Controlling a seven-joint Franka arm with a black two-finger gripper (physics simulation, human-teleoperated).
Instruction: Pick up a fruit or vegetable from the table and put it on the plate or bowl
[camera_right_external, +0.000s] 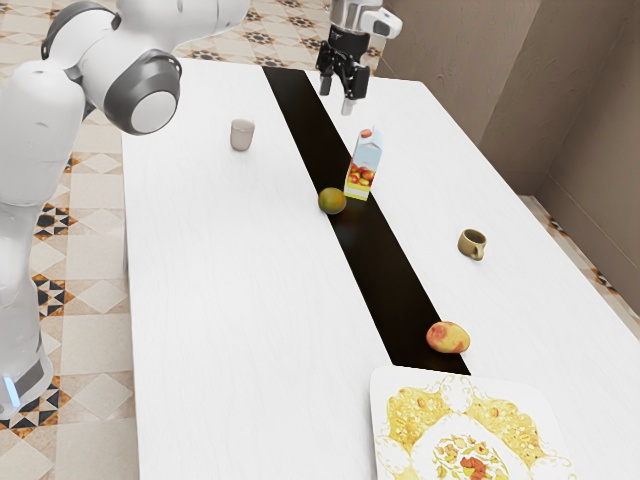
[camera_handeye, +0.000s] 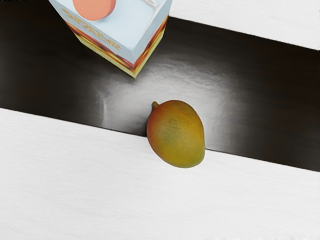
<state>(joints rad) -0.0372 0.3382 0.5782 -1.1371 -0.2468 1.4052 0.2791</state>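
One arm (camera_right_external: 60, 90) enters from the exterior view's left, its white links bent upward. The forearm is cut off by the top edge. The tool (camera_right_external: 337, 94) hangs over the far end of the desk (camera_right_external: 220, 300), fingers pointing down and standing apart, nothing between them.

Left to right on the desk:
- A beige cup (camera_right_external: 242, 134) stands upright, well apart from the rest.
- A green-yellow mango (camera_right_external: 332, 201) lies at the edge of the dark strip (camera_right_external: 385, 265), just beside the juice carton (camera_right_external: 364, 165). The two do not touch.
- A brass mug (camera_right_external: 472, 243) sits on the white surface past the strip.
- A red-yellow fruit (camera_right_external: 448, 337) sits at the strip's near end, close to the patterned plate (camera_right_external: 400, 405), which is cut off by the lower edge.

Wrist view: the mango (camera_handeye: 176, 134) straddles the border of strip (camera_handeye: 260, 100) and white desk (camera_handeye: 100, 190). The carton (camera_handeye: 120, 35) is near it but apart, its top cropped.
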